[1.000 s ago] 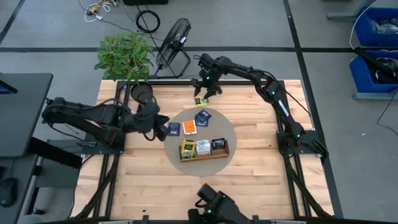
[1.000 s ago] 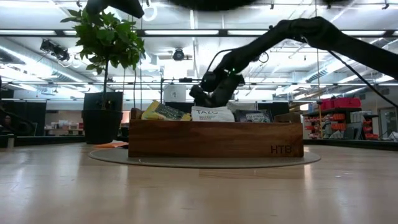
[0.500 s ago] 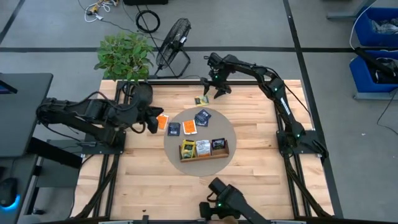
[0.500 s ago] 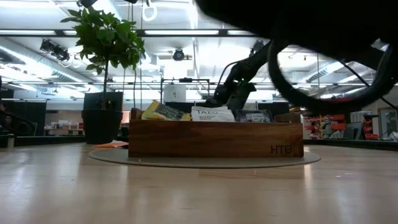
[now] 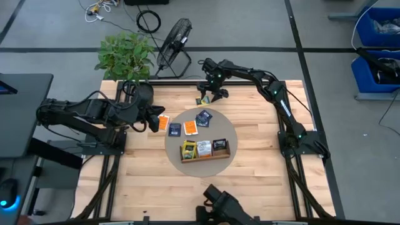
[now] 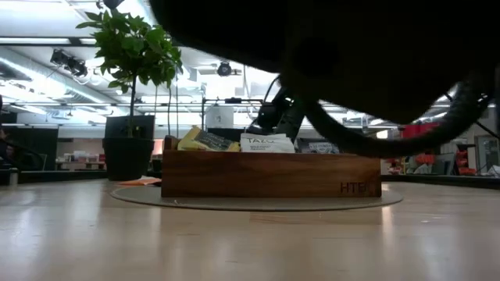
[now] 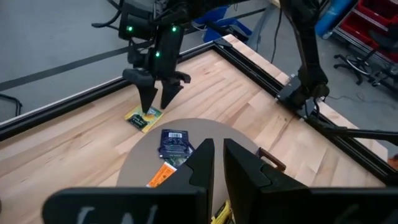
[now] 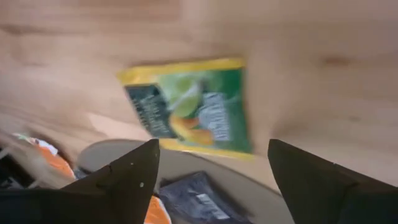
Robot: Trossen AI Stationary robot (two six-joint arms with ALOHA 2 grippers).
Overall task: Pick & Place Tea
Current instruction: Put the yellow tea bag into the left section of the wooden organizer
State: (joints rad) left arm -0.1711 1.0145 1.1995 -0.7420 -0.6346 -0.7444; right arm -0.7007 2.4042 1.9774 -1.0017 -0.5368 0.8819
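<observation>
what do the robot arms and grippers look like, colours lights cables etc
The arms are matte black, built of jointed tubular segments. The right gripper has two dark tapered fingers, with green lights glowing on the wrist housing above and black cables along the arm. The left gripper has two flat, angular black fingers.

About nine tea packets are counted: one green-and-yellow (image 5: 202, 100), two orange (image 5: 190, 127), three dark blue (image 5: 204, 117), three in the tray. One wooden tray (image 5: 205, 155), one potted plant (image 5: 125, 56), one fan (image 5: 174, 37), three robot arms.
</observation>
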